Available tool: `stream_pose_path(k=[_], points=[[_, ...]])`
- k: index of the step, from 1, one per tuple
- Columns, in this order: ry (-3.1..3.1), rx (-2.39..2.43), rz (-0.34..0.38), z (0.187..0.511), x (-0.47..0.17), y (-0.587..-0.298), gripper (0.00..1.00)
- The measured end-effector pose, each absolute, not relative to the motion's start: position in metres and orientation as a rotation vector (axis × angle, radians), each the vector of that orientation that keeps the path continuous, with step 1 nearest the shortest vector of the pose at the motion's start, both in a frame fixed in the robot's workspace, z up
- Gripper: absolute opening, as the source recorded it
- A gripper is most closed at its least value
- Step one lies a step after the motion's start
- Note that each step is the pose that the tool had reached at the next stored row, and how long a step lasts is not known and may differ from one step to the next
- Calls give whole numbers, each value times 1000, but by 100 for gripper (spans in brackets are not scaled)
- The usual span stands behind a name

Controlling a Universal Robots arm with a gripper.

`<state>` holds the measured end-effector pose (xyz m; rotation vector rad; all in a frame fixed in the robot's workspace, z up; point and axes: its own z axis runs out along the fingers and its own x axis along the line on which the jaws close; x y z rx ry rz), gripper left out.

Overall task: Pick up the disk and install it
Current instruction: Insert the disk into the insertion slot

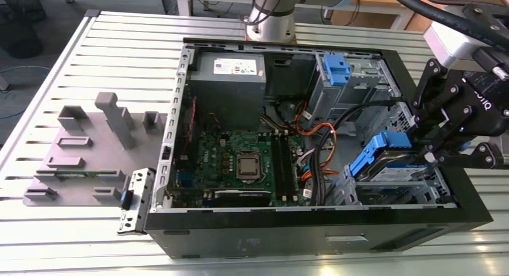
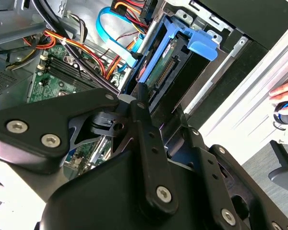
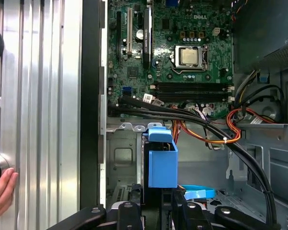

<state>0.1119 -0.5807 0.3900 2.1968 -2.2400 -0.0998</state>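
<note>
Two wrist views: a person's hand rests on the tabletop just outside the computer case; the disk shows edge-on, its blue bracket uppermost.
Exterior view: a grey fixture block sits toward the tabletop edge on the exterior view's left, apart from the case; the disk's white-and-blue label faces sideways, toward the near side of the case.
Disk: tilted in the metal drive bay at the case corner on the exterior view's right, beside the motherboard and cables.
Claw: clenched on the disk, a finger on each face, at the end nearest the case wall.
</note>
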Motion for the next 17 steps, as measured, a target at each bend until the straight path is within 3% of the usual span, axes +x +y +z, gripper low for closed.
stream_pose_path(k=[17], points=[[-2239, 2195, -97, 375, 112, -581, 35]])
